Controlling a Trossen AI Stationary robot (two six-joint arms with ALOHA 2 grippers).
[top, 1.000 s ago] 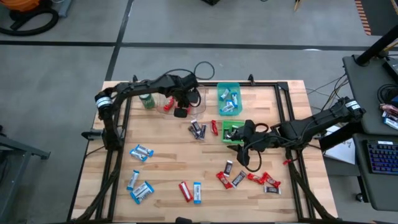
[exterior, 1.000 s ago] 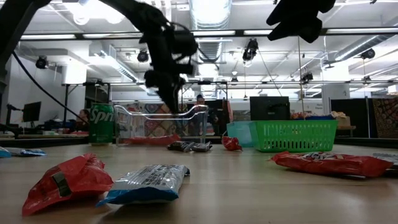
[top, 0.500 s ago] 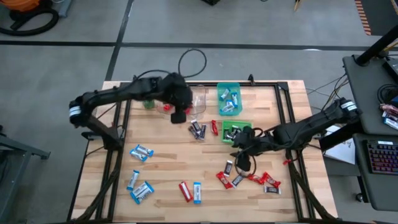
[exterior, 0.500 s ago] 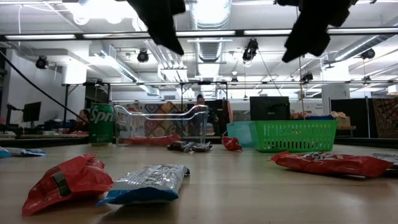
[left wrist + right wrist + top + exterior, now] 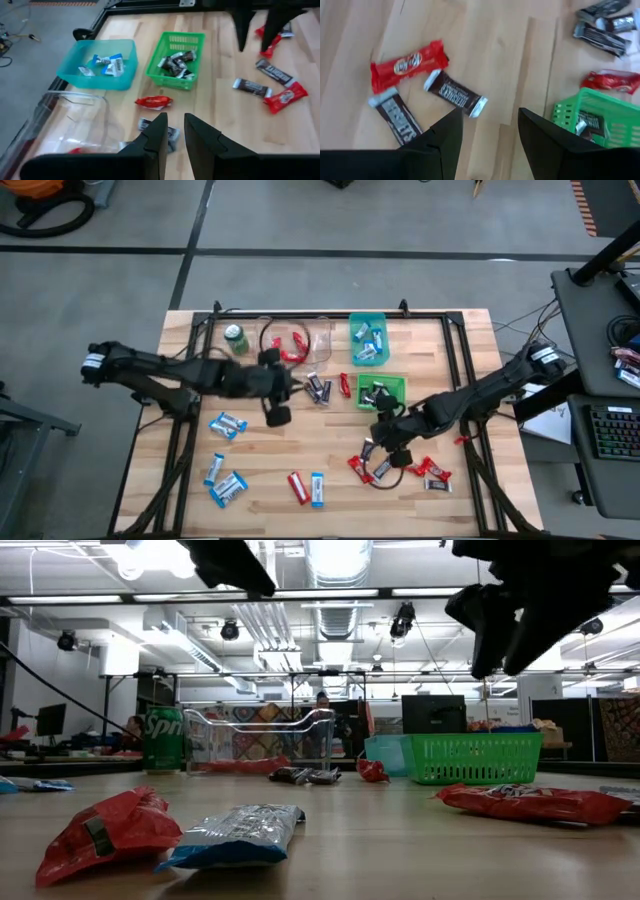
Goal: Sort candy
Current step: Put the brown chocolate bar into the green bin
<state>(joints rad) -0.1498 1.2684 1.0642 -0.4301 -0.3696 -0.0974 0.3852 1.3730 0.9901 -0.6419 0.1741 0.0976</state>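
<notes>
The left gripper [image 5: 277, 412] hangs over the table [image 5: 260, 460] left of centre in the high view, fingers nearly together with only a thin gap and nothing between them. The right gripper [image 5: 385, 442] hovers right of centre, fingers partly open and empty, above a dark bar [image 5: 455, 94] with a red bar [image 5: 408, 64] and a second dark bar [image 5: 396, 116] beside it. Three bins sit along the upper middle: a clear bin [image 5: 297, 340] with red candy, a teal bin [image 5: 366, 340] with blue-and-white candy, and a green basket [image 5: 381, 392] with dark candy. Five blue-and-white bars [image 5: 227, 423] lie at lower left. A green can [image 5: 236, 339] stands at upper left.
</notes>
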